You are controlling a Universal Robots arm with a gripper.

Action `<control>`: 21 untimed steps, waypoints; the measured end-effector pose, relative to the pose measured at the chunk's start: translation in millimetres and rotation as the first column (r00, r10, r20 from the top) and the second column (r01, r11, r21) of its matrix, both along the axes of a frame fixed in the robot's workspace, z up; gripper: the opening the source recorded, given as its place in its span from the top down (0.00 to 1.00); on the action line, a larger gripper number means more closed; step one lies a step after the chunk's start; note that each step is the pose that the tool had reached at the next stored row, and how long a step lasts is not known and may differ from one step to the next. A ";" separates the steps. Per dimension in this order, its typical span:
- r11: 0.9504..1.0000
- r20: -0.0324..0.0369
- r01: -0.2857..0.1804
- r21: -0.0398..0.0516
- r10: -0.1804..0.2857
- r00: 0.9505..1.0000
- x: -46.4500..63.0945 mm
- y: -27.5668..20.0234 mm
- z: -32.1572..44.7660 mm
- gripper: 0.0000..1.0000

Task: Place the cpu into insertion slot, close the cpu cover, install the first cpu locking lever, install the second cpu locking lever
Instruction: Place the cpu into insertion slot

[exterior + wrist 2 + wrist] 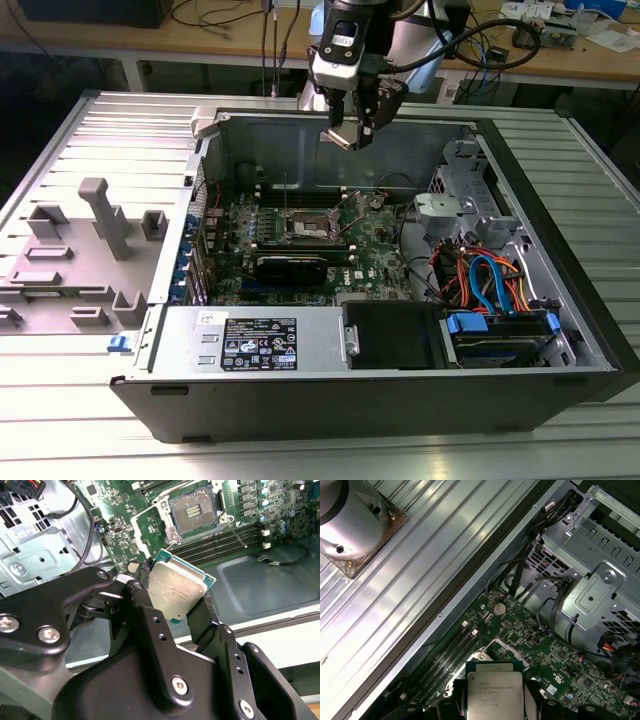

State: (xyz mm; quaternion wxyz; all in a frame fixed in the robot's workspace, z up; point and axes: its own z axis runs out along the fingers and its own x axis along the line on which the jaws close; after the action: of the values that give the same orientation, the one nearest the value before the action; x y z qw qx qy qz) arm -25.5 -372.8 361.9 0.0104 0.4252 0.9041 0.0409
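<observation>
My claw is closed tight on the cpu, with a black finger pressing on each side of the little silver square. I hold it up in the air over the open computer case, close to the far wall in the exterior view, and it looks tilted in the second wrist view. The slot sits down on the green board, well below the cpu, and its dark middle is open to see.
</observation>
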 end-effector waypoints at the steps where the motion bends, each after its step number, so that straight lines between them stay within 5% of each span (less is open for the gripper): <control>1: 1.000 0.000 0.009 0.000 -0.009 1.000 0.0 0.0 -0.2 0.46; 7: 0.997 0.000 0.083 -0.001 -0.083 0.997 0.0 -0.1 -1.2 0.46; 14: 0.994 0.000 0.108 -0.001 -0.108 0.994 -0.3 -0.3 -1.7 0.46; 21: 0.978 0.000 0.208 -0.002 -0.208 0.978 -0.3 -0.3 -2.7 0.46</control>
State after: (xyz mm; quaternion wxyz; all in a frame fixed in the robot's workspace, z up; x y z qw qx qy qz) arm -25.8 -373.1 359.2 0.0149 0.5173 0.8548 0.0389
